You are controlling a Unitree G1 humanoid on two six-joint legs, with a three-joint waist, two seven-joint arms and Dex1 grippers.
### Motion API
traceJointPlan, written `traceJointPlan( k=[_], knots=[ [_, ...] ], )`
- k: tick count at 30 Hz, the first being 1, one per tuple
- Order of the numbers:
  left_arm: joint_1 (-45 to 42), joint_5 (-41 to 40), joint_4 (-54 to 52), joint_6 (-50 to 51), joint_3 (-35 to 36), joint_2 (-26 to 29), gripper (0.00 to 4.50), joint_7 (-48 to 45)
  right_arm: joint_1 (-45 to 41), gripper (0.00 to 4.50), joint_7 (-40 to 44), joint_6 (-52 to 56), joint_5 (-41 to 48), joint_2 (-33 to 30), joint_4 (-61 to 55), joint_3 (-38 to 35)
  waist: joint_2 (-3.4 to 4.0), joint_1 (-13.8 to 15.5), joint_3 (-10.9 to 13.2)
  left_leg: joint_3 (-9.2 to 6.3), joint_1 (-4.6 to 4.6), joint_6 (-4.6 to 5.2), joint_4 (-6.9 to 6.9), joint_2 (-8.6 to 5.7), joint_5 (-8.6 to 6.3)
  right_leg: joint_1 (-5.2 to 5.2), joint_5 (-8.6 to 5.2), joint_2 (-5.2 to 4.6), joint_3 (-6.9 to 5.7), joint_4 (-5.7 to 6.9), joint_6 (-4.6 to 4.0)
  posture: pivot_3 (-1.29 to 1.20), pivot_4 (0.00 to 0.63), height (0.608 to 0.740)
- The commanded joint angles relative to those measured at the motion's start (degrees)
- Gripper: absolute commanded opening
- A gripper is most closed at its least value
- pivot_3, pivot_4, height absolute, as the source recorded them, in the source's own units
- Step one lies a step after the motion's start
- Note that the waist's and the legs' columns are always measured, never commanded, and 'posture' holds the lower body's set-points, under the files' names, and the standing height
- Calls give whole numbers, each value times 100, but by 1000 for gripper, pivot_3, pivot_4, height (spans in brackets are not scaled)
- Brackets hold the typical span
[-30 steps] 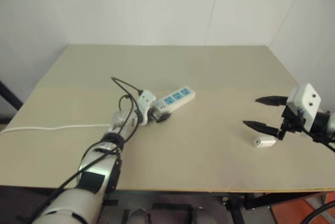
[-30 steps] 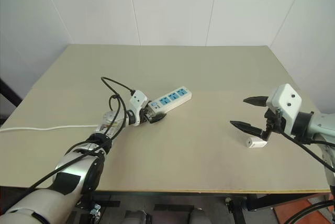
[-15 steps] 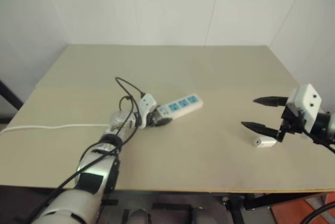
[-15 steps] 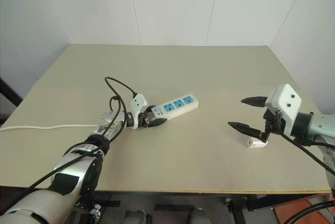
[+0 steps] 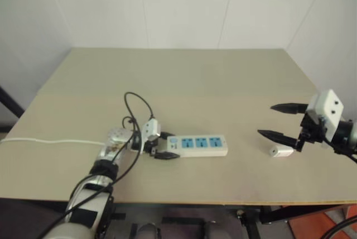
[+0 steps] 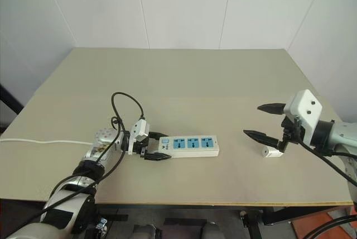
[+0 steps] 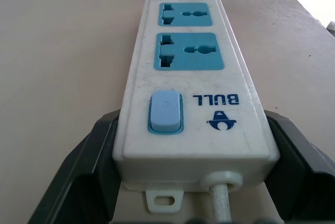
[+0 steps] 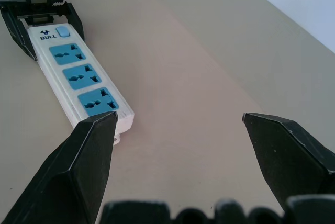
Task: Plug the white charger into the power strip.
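The left gripper (image 6: 155,152) is opening around the switch end of the long white power strip (image 6: 192,145) with blue sockets. At three o'clock, the right gripper (image 6: 265,121) gapes empty above the small white plastic charger (image 6: 271,151) on the beige table (image 6: 184,77).

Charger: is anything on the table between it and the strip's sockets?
Nothing visible. The charger lies near the open right gripper; bare table separates it from the strip, whose three sockets face up uncovered. The left gripper is opening around only the strip's switch end.
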Motion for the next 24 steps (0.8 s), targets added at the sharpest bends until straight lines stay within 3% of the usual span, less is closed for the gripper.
traceJointPlan(
  k=[1,2,9,24],
  knots=[
    [101,-205,-275,108,-61,-79,4289,6,-119,4500,-73,40,111,-9,-112,-73,0,3,0,0,0,0,0,0,0,0,0,0,0,0,0,0,150,740],
    [108,-274,-334,180,-43,-79,4446,-13,-111,4500,-69,42,113,-16,-107,-85,0,1,0,0,0,0,1,0,0,0,0,0,0,-1,0,0,150,740],
    [153,-668,-417,149,91,-191,4446,-25,-92,4500,-48,95,126,-64,-115,-118,0,-12,0,0,1,0,1,0,0,0,0,0,0,-4,0,0,150,740],
    [113,-484,211,-54,-60,33,4446,-113,-182,4500,44,239,208,-205,-133,-167,1,-26,0,0,14,0,0,1,0,10,0,0,0,-6,0,0,150,740]
  ],
)
